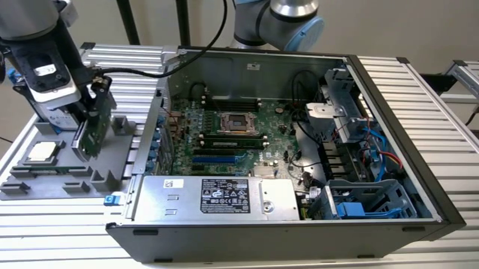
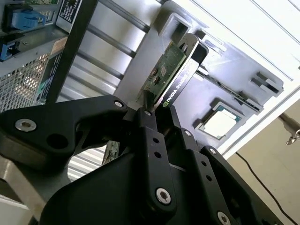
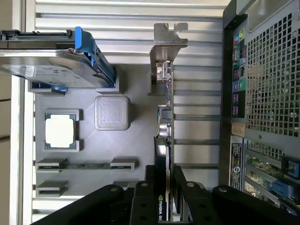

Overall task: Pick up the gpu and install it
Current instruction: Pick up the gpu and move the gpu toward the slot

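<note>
First wrist view: gripper [image 3: 164, 180] clamps the gpu [image 3: 165, 117]; its long axis runs straight out from the fingers [image 3: 145, 201]. Bracket [image 3: 168, 42] farthest.

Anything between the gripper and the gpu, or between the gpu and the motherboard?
Nothing at the gripper: its fingers clasp the gpu, upright above the gray tray. The case's side wall stands between tray and motherboard; the case is open above.

gpu [image 3: 165, 117] lane is tight: case [image 3: 262, 70] wall just beside it, hard drive [image 3: 51, 65] on its side away from the case. Case open on top; power supply [image 1: 217, 196] and cables [image 1: 382, 159] crowd the inside, slots [image 1: 213, 161] clear from above
</note>
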`<state>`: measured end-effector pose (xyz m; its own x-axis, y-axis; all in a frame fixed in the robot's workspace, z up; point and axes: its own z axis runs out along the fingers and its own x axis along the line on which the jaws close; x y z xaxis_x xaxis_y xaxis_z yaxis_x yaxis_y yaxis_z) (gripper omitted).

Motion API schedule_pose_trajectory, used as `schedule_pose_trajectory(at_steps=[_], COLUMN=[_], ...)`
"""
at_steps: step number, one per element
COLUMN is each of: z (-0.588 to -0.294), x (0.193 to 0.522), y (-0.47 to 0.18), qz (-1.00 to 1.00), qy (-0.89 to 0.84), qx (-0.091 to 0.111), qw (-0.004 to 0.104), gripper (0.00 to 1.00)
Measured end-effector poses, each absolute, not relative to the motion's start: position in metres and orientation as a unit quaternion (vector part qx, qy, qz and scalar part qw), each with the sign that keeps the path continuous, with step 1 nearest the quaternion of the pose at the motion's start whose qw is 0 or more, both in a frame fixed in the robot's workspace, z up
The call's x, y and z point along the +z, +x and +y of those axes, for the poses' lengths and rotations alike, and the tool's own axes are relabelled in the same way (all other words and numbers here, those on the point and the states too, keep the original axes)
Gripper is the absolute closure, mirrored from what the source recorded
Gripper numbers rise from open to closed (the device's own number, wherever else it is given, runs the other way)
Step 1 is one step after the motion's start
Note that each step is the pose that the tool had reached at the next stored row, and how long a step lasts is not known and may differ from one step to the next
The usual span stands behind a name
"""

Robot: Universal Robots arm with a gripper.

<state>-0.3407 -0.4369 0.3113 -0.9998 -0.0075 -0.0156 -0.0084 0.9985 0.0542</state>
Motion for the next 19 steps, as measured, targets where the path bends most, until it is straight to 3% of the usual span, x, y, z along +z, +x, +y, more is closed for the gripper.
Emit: schedule_pose_trajectory(at_steps=[19], z=[-0.437], x=[0.333], y=[-0.341], qz=[1.000], qy=[-0.005], qx=[0.027], qw=[0.008], gripper=[1.00])
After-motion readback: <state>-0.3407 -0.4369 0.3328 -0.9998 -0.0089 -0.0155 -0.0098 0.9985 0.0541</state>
